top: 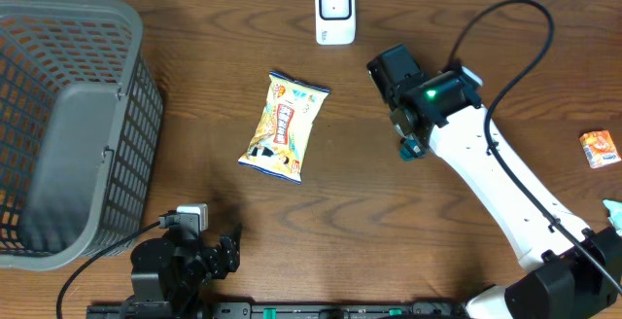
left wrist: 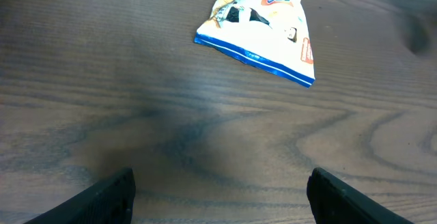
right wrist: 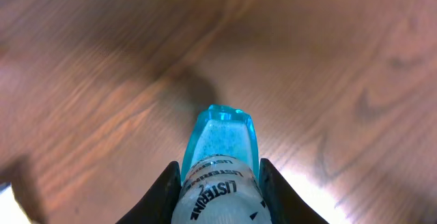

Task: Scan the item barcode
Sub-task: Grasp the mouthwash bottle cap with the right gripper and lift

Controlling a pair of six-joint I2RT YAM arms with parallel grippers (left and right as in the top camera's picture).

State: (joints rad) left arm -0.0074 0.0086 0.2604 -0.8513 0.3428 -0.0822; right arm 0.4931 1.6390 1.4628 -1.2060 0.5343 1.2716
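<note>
We've got the right gripper (right wrist: 220, 177) clamped on the mouthwash bottle (right wrist: 222, 136), its blue end poking out past the fingers. The grip sits on the labelled body, we judge, so the arm can turn the barcode toward the scanner (top: 335, 12). The bottle hangs below and right of the scanner, near it but not yet facing it. The left gripper (left wrist: 222, 202) sits wide open and empty, well below-left of the scanner, out of the way. The snack bag (top: 284, 126) lies below the scanner, untouched.
</note>
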